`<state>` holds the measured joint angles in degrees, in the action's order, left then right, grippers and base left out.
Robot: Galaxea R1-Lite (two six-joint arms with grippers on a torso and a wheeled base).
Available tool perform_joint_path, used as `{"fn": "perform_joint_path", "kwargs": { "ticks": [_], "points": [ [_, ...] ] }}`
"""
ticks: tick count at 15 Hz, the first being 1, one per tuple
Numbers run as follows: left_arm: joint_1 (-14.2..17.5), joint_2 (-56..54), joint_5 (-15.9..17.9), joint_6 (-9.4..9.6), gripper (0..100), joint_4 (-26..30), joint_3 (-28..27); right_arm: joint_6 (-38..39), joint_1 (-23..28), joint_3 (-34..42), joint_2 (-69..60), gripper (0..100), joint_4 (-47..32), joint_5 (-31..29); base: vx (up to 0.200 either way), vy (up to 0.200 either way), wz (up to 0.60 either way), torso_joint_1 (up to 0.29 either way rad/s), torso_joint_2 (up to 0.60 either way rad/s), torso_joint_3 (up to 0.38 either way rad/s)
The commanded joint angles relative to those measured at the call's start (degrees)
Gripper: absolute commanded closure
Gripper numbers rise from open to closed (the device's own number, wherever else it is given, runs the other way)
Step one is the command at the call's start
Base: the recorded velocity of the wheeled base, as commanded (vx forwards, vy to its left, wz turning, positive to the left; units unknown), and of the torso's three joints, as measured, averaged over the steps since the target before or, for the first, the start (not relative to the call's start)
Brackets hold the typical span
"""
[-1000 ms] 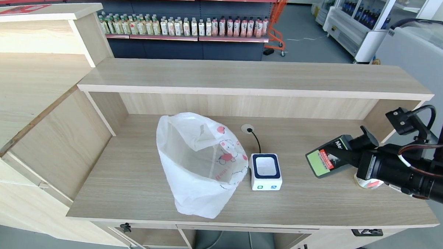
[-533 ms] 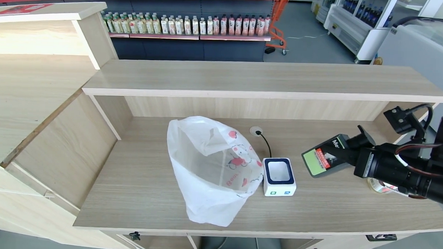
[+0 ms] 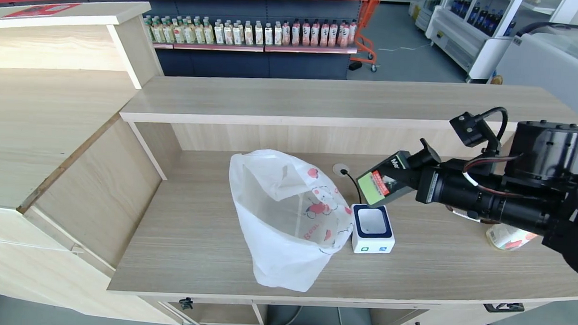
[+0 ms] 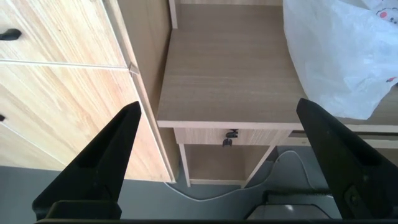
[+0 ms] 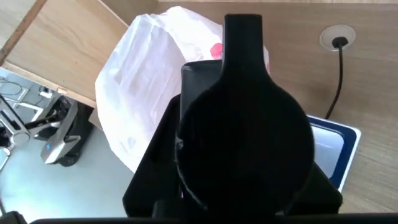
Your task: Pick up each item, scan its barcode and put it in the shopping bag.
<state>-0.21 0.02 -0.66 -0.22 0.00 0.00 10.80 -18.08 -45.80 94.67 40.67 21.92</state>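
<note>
The right pincer (image 3: 410, 172) is clamped on a black box (image 3: 382, 185), which it holds tilted with the green and red end face turned downward. Just below that face sits the white scanner (image 3: 372, 228) on the worktop (image 3: 209, 246). A dark cable runs from the scanner to a port farther back. Past the scanner, away from the pincer, the white shopping bag (image 3: 287, 215) stands open and touches the scanner's side. Behind the pincer, under its arm, a white container (image 3: 507, 236) with red print lies on the worktop. The left pincer (image 4: 219, 106) hangs before the worktop's front edge, fingers (image 4: 99, 168) spread apart and holding nothing, with the bag off to one side.
</note>
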Motion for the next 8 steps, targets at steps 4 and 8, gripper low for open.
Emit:
{"fn": "perform_joint_path", "kwargs": {
  "ticks": [4,8],
  "points": [
    [0.0,0.0,0.0,-0.04,0,0.0,0.0,-6.1,-5.6,-6.7,14.8,100,-2.5,-1.3,0.000,0.000,0.00,0.000,0.00,0.000],
    [0.0,0.0,-0.1,-0.04,0,0.0,0.0,-8.6,-8.5,-13.3,22.3,100,-2.6,-1.1,0.000,0.000,0.00,0.000,0.00,0.000]
  ]
}}
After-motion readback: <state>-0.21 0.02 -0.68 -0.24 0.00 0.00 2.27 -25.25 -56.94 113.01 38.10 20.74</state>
